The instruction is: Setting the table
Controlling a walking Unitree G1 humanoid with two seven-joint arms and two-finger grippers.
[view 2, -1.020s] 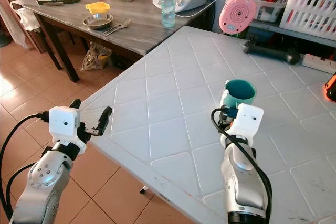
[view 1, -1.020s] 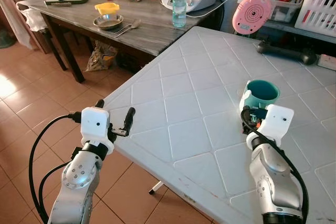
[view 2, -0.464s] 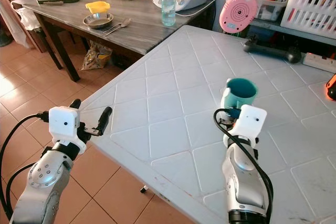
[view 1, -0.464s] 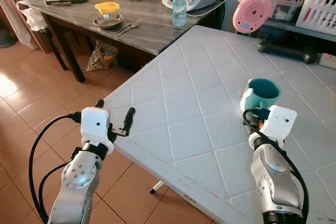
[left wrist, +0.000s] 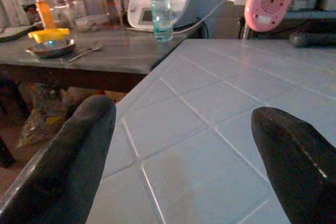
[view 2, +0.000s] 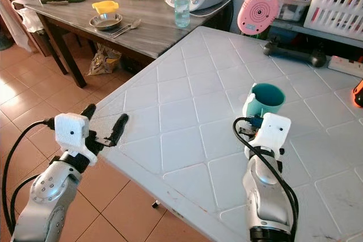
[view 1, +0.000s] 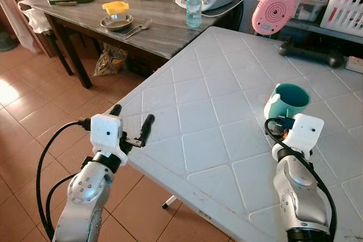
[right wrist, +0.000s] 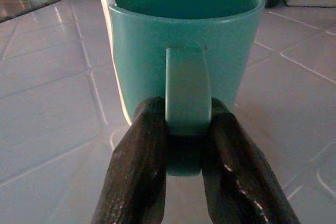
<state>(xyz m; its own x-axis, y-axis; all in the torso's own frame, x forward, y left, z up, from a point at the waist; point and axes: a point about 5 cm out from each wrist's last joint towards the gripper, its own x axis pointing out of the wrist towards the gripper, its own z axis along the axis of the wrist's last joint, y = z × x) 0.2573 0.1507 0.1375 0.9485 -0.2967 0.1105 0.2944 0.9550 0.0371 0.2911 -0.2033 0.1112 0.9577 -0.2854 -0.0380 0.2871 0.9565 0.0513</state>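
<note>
Teal mug (view 1: 286,102) on white table (view 1: 210,123)

The mug (view 1: 286,102) stands upright on the tiled surface (view 1: 204,117), toward its right side. The right gripper (right wrist: 184,145) is just in front of the mug, its fingers (right wrist: 139,171) pinching the handle from both sides. The left gripper (view 1: 131,126) hovers over the surface's near-left edge, well left of the mug, fingers spread. Behind and left of the mug, on the wooden table (view 1: 153,32), a water bottle (view 1: 194,1) stands, with a metal bowl (view 1: 117,23) further left.
</note>
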